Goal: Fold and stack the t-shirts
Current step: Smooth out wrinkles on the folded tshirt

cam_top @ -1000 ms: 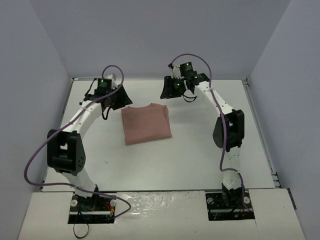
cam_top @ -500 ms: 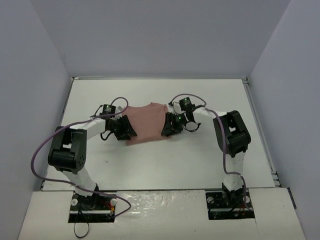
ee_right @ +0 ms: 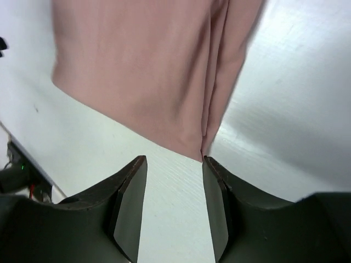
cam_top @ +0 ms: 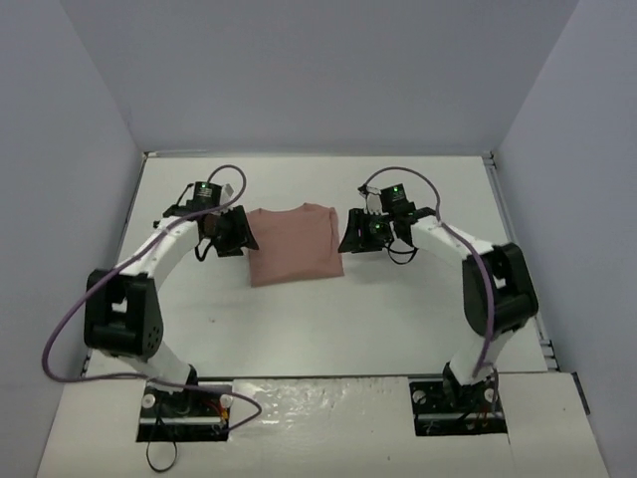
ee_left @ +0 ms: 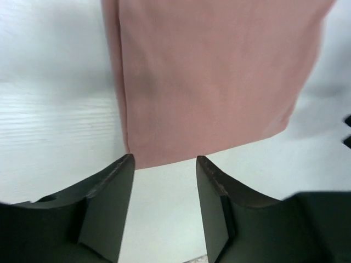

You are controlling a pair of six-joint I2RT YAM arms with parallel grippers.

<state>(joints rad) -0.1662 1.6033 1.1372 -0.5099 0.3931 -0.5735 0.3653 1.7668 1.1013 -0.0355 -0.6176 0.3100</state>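
The dusty-pink t-shirt (cam_top: 294, 244) lies folded into a rectangle on the white table, plain side up; its print is hidden. My left gripper (cam_top: 239, 234) is open and empty just off the shirt's left edge. My right gripper (cam_top: 348, 237) is open and empty just off the shirt's right edge. In the left wrist view the shirt (ee_left: 208, 76) fills the upper part, its edge just past my open fingertips (ee_left: 123, 164). In the right wrist view the shirt (ee_right: 148, 71) lies ahead, a folded corner near my right fingertip (ee_right: 211, 164).
The white table (cam_top: 398, 319) is walled by grey panels on three sides. A metal rail (cam_top: 518, 249) runs along its right edge. The arm bases (cam_top: 184, 403) sit on the near ledge, with purple cables looping above both arms.
Both grippers have lifted off the shirt's near corners and moved outward and back to its left and right sides. The shirt lies flat again.
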